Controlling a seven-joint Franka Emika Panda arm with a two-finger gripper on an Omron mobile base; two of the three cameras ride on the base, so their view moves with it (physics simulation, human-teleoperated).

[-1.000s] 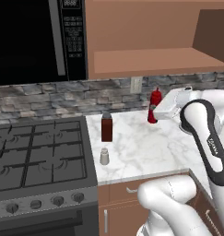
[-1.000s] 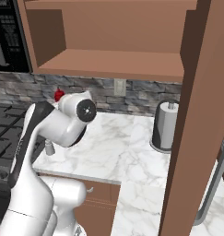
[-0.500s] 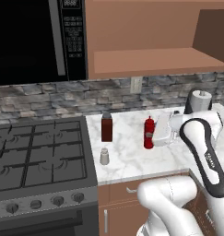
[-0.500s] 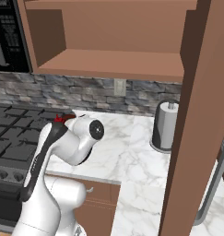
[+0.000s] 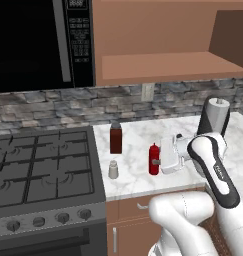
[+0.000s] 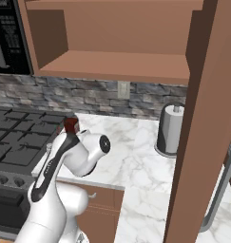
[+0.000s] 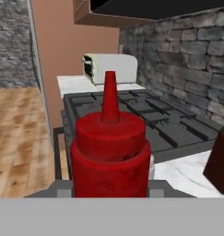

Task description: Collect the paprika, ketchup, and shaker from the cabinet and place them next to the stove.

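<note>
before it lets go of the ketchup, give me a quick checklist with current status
1. Ketchup upright: ok, nozzle points up in the left base view and the hand view.
2. Ketchup resting on the counter: cannot tell, its base looks at counter level but contact is not clear.
3. Spot is next to the stove: ok, on marble just right of the range.
4. Clear of the paprika and shaker: ok, gaps on both sides.
5. Jaws of the gripper on the bottle: ok by the look, ketchup sits right at the hand, with the fingers showing on either side.
</note>
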